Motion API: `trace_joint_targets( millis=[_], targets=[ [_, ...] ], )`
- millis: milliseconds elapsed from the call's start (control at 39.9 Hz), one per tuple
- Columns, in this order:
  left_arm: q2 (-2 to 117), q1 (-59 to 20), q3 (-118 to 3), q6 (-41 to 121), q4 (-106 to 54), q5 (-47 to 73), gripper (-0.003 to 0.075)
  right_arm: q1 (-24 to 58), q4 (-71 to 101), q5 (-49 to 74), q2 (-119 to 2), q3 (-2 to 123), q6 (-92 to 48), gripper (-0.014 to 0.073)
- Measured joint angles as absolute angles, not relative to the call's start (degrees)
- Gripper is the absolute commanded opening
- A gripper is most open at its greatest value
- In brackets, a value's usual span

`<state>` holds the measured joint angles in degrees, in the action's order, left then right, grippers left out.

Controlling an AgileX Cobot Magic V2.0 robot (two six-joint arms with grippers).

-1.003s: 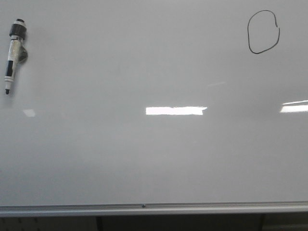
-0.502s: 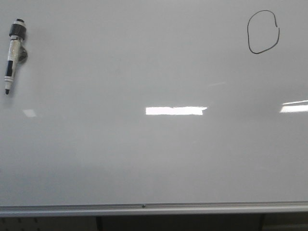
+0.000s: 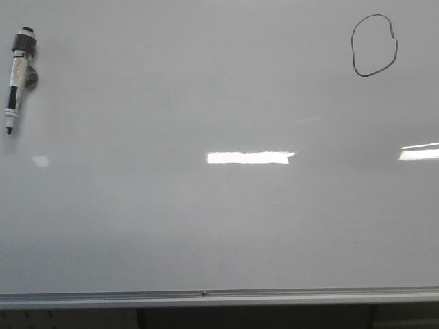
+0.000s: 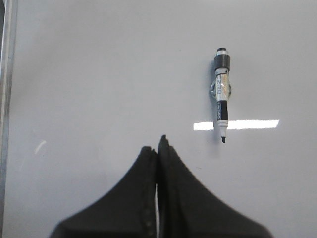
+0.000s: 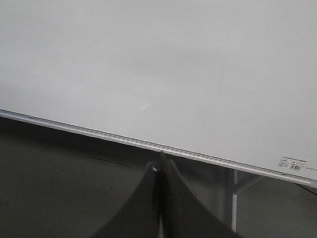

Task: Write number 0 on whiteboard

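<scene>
The number 0 is a thin black lopsided oval at the upper right of the whiteboard in the front view. A white-and-black marker pen lies at the board's upper left, tip pointing down; it also shows in the left wrist view. My left gripper is shut and empty over the bare whiteboard, apart from the pen. My right gripper is shut and empty, hovering at the edge of the whiteboard. Neither gripper shows in the front view.
A grey metal rail runs along the board's lower edge, and shows in the right wrist view. Dark floor and a white stand leg lie below it. A board edge rail runs beside my left gripper.
</scene>
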<state>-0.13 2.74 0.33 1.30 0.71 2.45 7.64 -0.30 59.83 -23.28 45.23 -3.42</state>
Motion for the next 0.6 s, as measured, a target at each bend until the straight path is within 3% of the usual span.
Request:
trace_joint_targets(
  millis=[602],
  targets=[
    [-0.1, -0.8, 0.3, 1.3, -0.5, 1.8, -0.0020, 7.6, -0.3, 59.8, -23.3, 45.2, -3.4, -0.0069]
  ],
)
